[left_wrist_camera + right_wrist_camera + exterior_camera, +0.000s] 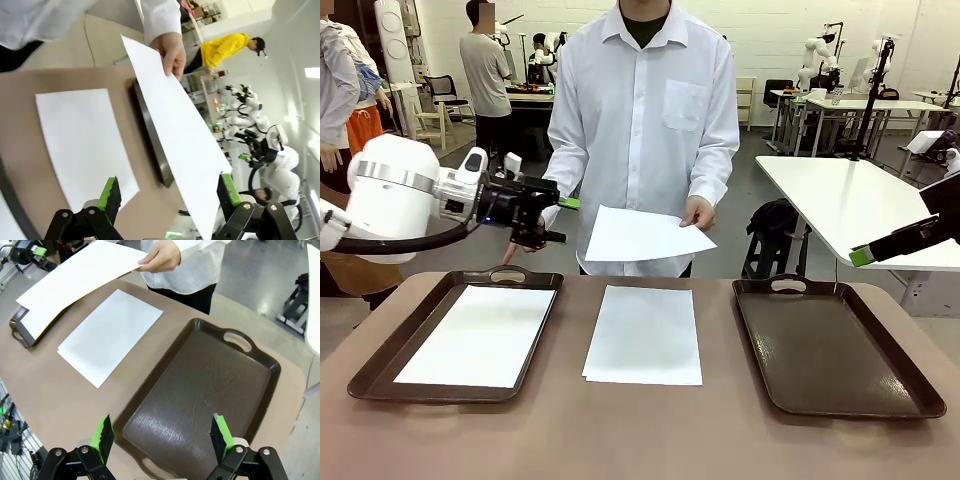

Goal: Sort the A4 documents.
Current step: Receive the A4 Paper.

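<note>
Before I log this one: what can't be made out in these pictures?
Pile, front view: sheet count; edges too thin.
Left gripper, left wrist view: whether a pad touches the held sheet; depth unclear.
Left tray, right wrist view: mostly hidden by the held sheet.

No writing, label or number is legible. The middle sheets [643, 333] and the sheet [480, 335] at 9 o'clock look blank.

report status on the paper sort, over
Left gripper open beside held sheet. Right gripper open above right tray. One document in left tray, stack mid-table. Person's hand on held sheet.
</note>
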`<action>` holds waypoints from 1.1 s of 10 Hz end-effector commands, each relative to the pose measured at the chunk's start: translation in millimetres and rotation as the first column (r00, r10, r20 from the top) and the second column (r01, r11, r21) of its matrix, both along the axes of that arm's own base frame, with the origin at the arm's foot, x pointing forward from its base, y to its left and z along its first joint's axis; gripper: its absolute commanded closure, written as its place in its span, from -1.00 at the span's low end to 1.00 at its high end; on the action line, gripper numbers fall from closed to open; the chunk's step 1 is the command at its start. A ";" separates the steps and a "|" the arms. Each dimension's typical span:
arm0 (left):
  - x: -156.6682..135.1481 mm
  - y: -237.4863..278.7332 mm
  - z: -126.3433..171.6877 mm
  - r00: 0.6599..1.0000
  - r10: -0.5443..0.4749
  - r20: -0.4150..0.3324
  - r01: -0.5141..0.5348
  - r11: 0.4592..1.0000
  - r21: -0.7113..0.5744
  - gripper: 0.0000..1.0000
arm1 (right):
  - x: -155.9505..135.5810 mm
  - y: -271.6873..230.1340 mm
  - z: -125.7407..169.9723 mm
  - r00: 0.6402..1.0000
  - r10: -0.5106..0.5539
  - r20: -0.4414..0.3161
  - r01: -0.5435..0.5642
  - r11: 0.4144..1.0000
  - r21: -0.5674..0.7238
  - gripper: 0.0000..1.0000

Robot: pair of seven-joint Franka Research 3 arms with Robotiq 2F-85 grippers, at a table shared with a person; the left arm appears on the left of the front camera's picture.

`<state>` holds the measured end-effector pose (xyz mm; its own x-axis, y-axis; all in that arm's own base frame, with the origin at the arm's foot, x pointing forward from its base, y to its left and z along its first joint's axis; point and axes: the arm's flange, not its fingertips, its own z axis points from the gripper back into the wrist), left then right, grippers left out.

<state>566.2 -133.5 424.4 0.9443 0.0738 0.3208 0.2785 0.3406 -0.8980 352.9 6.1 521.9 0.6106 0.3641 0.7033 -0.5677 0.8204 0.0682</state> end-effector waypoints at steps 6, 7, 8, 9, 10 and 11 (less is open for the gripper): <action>25.5 -37.2 -27.7 0.981 -0.077 -0.179 0.040 0.978 -0.203 -1.00 | 1.0 0.4 -1.7 1.000 0.006 -0.004 -0.006 1.000 0.010 -1.00; 27.2 -44.9 -31.5 0.975 -0.099 -0.198 0.057 0.976 -0.211 -1.00 | 1.0 0.4 -1.7 1.000 0.006 -0.004 -0.006 1.000 0.010 -1.00; 28.5 -50.0 -34.2 0.972 -0.110 -0.209 0.065 0.976 -0.210 -1.00 | 1.0 0.4 -1.7 1.000 0.006 -0.004 -0.006 1.000 0.010 -1.00; 28.2 -52.9 -35.8 0.968 -0.121 -0.218 0.074 0.975 -0.210 -1.00 | 1.0 0.4 -1.7 1.000 0.006 -0.004 -0.006 1.000 0.010 -1.00; 28.6 -56.3 -38.0 0.962 -0.133 -0.239 0.081 0.973 -0.216 -1.00 | 1.0 0.4 -1.7 1.000 0.006 -0.004 -0.006 1.000 0.010 -1.00; 29.0 -59.9 -39.2 0.963 -0.134 -0.233 0.081 0.971 -0.226 -1.00 | 1.0 0.4 -1.7 1.000 0.006 -0.004 -0.006 1.000 0.010 -1.00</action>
<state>587.1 -188.1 382.7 0.9958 0.0110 0.0907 0.0883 0.1374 -0.9866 352.9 6.1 521.9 0.6106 0.3641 0.7032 -0.5677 0.8204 0.0681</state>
